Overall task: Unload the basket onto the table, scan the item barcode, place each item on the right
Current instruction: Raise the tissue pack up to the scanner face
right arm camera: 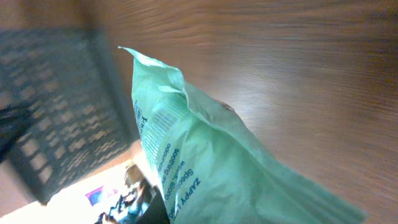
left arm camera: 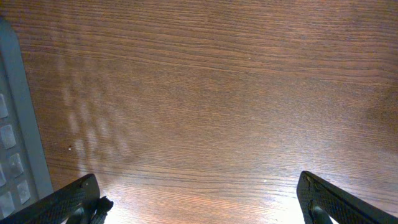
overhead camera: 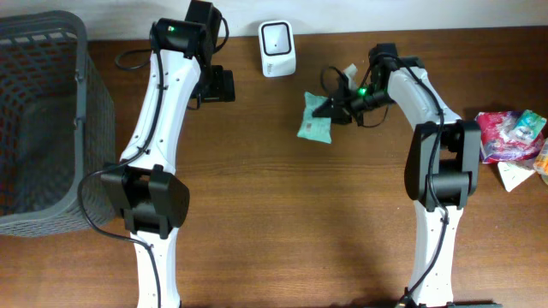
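The right end effector (overhead camera: 332,108) is clamped on a pale green packet (overhead camera: 314,127), which hangs just to its left over the counter (overhead camera: 282,222). The white barcode scanner (overhead camera: 276,49) stands further left and behind it. The left end effector (overhead camera: 224,85) gapes wide, holding nothing.

1. You see a dark brown wooden table (overhead camera: 282,214), its fine grain running left to right across the overhead view.
2. A pale strip (overhead camera: 411,13) borders its far edge.
3. A bright glare (left arm camera: 205,208) whitens the wood in the left wrist view.
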`<state>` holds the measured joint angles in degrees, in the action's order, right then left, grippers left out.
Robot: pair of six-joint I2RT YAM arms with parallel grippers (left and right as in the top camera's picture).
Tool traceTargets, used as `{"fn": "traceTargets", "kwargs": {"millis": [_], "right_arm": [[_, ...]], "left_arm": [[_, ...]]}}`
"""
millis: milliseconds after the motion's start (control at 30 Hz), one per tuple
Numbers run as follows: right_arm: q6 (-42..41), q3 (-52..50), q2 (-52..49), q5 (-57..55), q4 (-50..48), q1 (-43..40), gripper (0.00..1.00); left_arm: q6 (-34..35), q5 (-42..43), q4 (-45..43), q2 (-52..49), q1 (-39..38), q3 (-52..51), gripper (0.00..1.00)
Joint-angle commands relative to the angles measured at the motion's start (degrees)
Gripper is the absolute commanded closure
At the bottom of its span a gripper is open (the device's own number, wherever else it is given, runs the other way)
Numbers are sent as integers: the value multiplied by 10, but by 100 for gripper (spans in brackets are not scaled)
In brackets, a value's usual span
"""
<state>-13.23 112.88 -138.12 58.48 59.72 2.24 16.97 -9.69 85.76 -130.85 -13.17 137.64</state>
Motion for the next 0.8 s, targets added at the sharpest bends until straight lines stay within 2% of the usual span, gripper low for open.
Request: {"fn": "traceTargets", "kwargs": {"millis": [0,133,333,533,767], "right_arm": [[60,38,40,124,-3,3,96],[73,93,60,120,-7,14,96],[73,223,78,36,-4,51,96],[73,231,78,-74,14,90,96],[73,231,78,-82,25,94,96]], "left_arm": [[6,-5,0,-5,-2,7,1],[6,-5,0,-5,-2,7,1],[6,-5,0,-5,-2,7,1],[6,-5,0,-5,-2,7,1],[6,-5,0,-5,-2,7,1]]}}
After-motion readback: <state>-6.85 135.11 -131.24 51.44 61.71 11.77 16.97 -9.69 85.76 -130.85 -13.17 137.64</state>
